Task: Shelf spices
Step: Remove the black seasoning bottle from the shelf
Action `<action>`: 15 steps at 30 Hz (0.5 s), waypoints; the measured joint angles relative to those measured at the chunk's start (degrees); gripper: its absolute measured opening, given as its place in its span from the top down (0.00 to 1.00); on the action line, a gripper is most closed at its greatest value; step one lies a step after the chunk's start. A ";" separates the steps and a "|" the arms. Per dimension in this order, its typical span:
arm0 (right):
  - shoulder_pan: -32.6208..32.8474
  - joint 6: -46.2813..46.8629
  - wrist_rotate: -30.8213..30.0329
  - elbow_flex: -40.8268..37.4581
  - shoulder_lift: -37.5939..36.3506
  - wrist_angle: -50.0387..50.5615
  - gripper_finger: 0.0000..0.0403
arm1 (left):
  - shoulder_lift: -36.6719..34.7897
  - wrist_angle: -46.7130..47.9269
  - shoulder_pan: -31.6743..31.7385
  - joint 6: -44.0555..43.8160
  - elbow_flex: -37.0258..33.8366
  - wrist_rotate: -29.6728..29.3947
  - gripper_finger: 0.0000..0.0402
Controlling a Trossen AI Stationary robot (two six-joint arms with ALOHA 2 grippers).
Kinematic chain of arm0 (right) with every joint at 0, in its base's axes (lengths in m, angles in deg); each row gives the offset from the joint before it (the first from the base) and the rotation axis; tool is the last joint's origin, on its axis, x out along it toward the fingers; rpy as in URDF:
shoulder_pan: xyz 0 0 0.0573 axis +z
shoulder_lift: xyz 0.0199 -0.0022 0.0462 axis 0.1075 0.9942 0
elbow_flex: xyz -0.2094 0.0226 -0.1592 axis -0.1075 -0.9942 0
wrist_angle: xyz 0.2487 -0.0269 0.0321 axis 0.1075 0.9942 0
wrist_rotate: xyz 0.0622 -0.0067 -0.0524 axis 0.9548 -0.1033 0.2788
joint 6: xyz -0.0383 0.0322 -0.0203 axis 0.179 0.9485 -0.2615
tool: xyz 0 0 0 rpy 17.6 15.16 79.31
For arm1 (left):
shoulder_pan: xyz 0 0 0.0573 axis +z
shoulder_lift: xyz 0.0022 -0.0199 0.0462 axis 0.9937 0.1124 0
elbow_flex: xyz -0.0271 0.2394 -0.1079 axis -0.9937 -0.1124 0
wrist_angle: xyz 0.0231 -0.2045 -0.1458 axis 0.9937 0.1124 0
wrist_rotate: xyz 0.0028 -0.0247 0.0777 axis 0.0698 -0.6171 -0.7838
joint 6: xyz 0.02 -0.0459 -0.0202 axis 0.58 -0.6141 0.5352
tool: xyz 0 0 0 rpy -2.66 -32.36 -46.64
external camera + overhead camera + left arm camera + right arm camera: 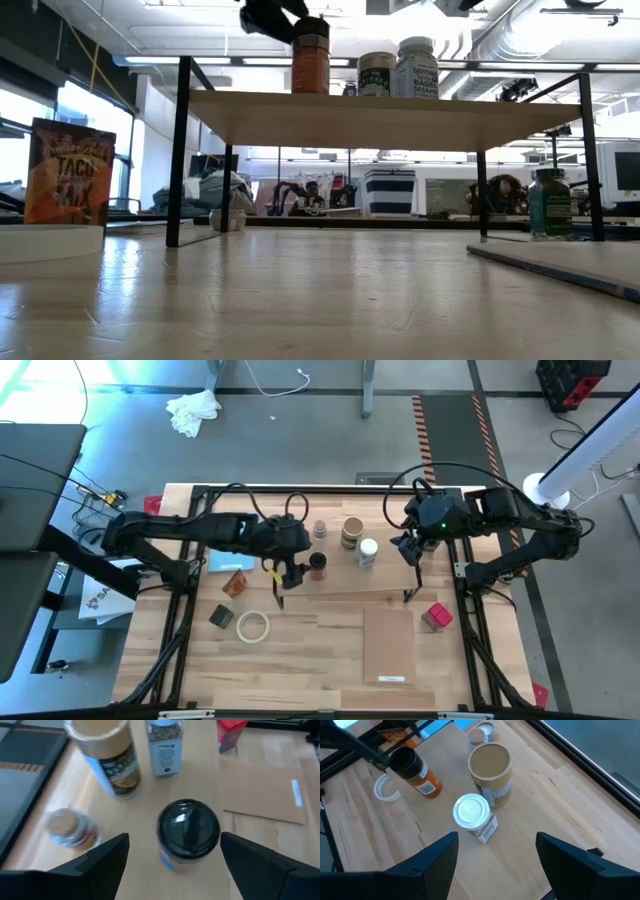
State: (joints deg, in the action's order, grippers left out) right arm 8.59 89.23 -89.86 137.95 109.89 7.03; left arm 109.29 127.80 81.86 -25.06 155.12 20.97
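The table was pale wood planking on a grey floor. At about eleven o'clock from it, a crumpled white cloth lay on that floor; orange-and-black hazard tape ran off toward one o'clock. Beyond the far edge, bright windows lit the room, with white ducting overhead

Left end effector and right end effector, both fingers spread.
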 joint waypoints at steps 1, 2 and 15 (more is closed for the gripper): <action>0.00 0.00 -0.01 0.00 0.00 0.00 0.35 | 0.46 -0.17 0.27 0.02 0.00 0.95 0.22; 0.00 -0.01 0.00 -0.02 0.00 -0.01 0.35 | 0.98 -0.04 0.50 0.00 0.00 2.06 0.22; 0.00 -0.05 -0.09 -0.04 0.00 -0.04 0.35 | 4.90 -4.68 0.93 -0.67 -0.02 6.86 0.22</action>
State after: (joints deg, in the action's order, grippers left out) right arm 8.59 89.18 -89.95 137.91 109.89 6.99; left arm 114.19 123.12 82.79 -25.73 155.09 27.83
